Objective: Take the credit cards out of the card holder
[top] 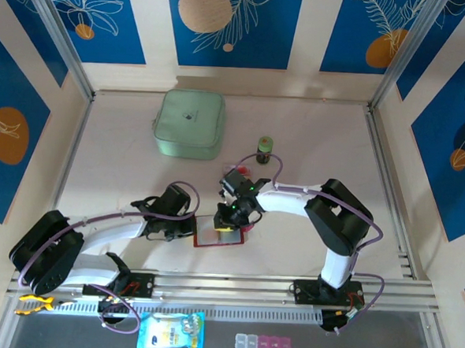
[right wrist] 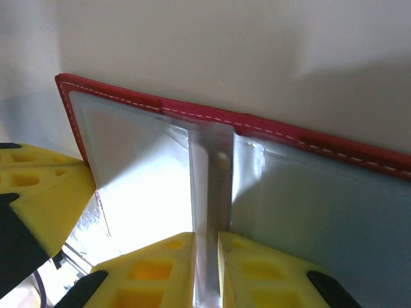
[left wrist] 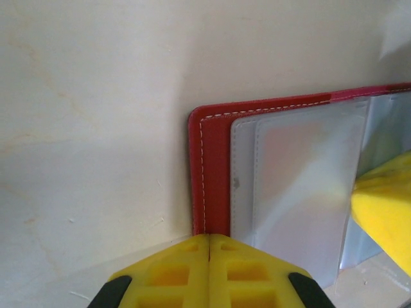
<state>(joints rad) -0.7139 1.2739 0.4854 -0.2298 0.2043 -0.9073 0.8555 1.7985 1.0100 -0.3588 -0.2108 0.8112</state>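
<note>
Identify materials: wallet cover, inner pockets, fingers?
Red cover: leather or faux leather, smooth with a slight sheen, pale stitching along the edge. Clear pockets: thin flexible plastic, glossy, showing glare and creases. Yellow fingers: matte plastic, probably moulded or printed, with square recesses.

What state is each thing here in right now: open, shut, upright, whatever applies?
Red leather-like folding card holder: lying open, clear pockets facing up.
Clear inner pocket leaf: raised at the fold, not yet pinched.
Left gripper: shut, tips at the card holder's edge.
Right gripper: part open, around the clear inner pocket leaf.
Mint-green square case: closed, lying flat.
Small dark jar with green lid: upright, lid on.
</note>
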